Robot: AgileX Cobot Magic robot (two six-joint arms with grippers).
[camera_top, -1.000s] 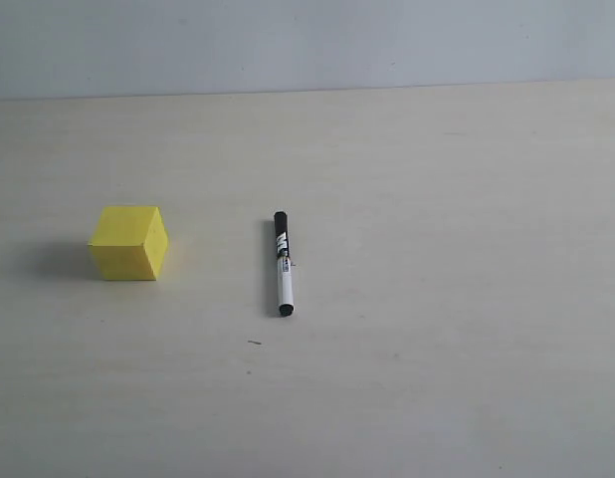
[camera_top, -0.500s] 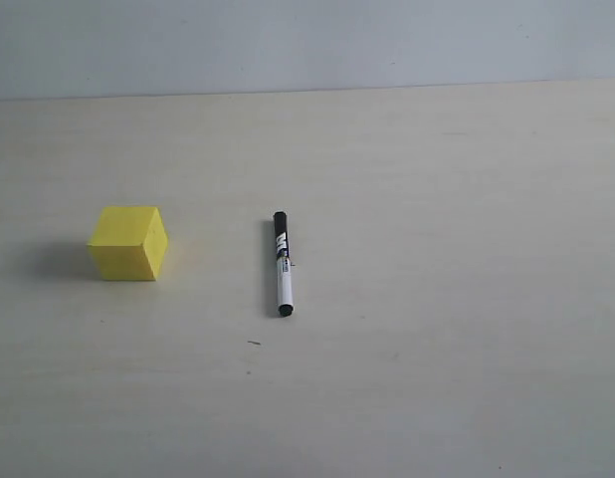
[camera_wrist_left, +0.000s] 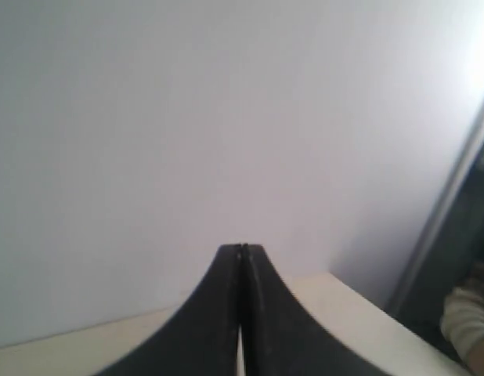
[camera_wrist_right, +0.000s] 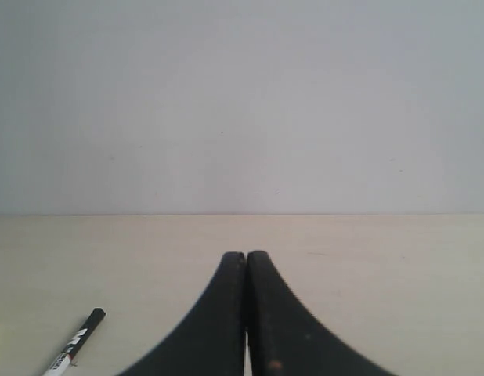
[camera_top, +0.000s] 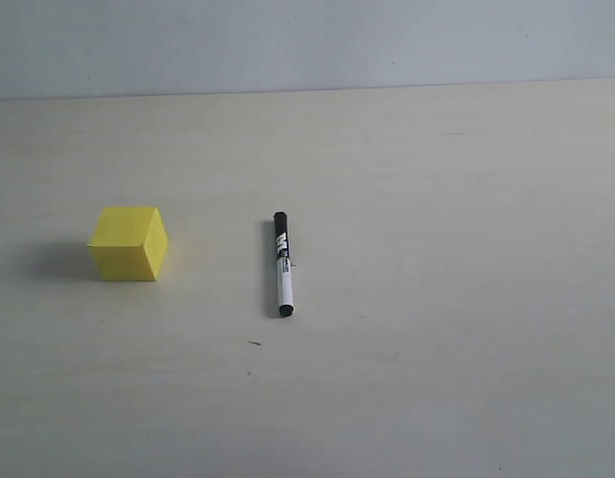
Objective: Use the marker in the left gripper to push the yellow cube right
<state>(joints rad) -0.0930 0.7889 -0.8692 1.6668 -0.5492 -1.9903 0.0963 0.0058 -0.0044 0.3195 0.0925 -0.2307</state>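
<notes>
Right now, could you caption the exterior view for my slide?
A yellow cube sits left of the marker, apart, on a pale table.

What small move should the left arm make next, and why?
Probably open the left gripper, ready to reach down for the marker. The marker lies loose on the table, to the right of the yellow cube and apart from it. The gripper is shut on nothing, and no arm shows in the exterior view. The marker must be picked up before any push.
</notes>
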